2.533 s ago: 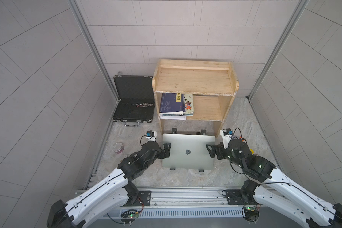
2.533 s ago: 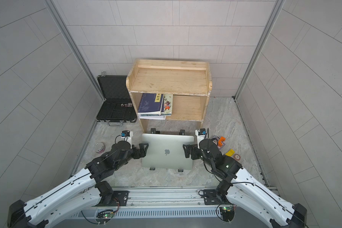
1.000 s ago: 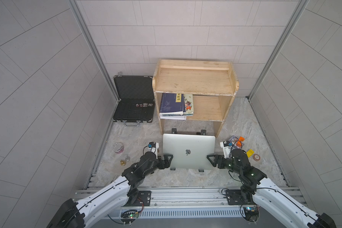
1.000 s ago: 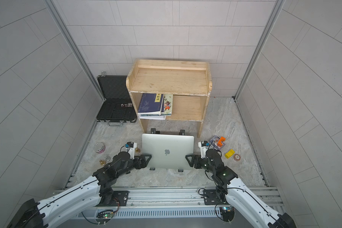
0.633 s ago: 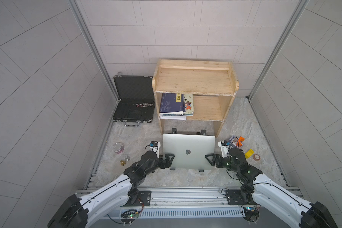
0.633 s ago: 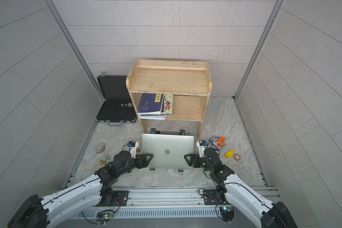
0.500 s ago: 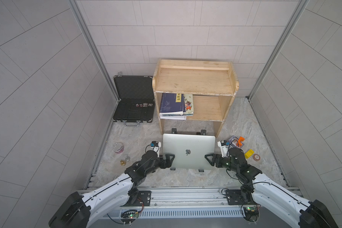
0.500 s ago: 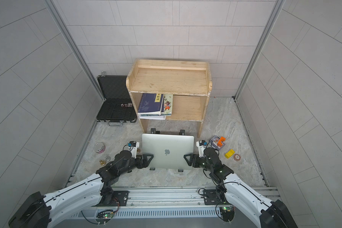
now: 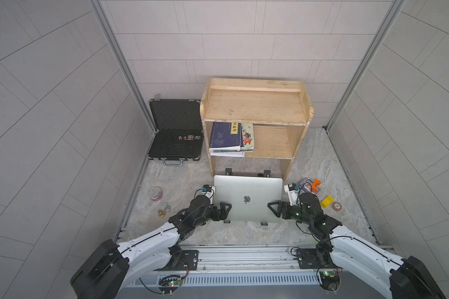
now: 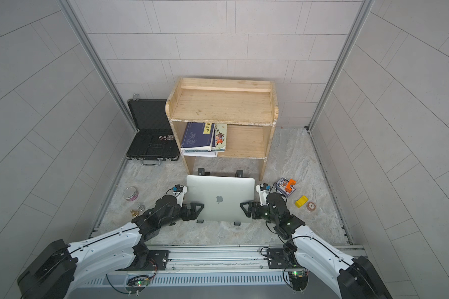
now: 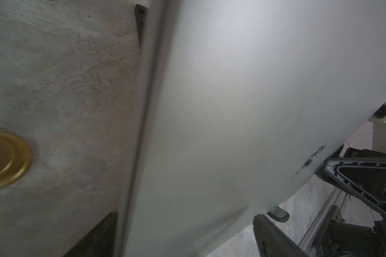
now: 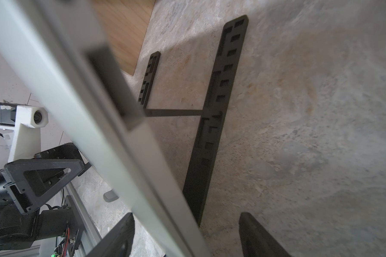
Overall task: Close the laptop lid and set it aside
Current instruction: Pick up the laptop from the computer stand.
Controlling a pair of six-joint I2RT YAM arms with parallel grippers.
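The laptop (image 9: 248, 192) lies in front of the wooden shelf (image 9: 254, 108), over a black stand (image 12: 216, 100). The laptop lid (image 10: 219, 190) is shut, with the apple logo facing up. The left gripper (image 9: 226, 210) is at its left edge and the right gripper (image 9: 271, 208) is at its right edge. Both have their jaws wide apart, with the laptop's thin edge between them. I cannot tell if the laptop rests on the stand.
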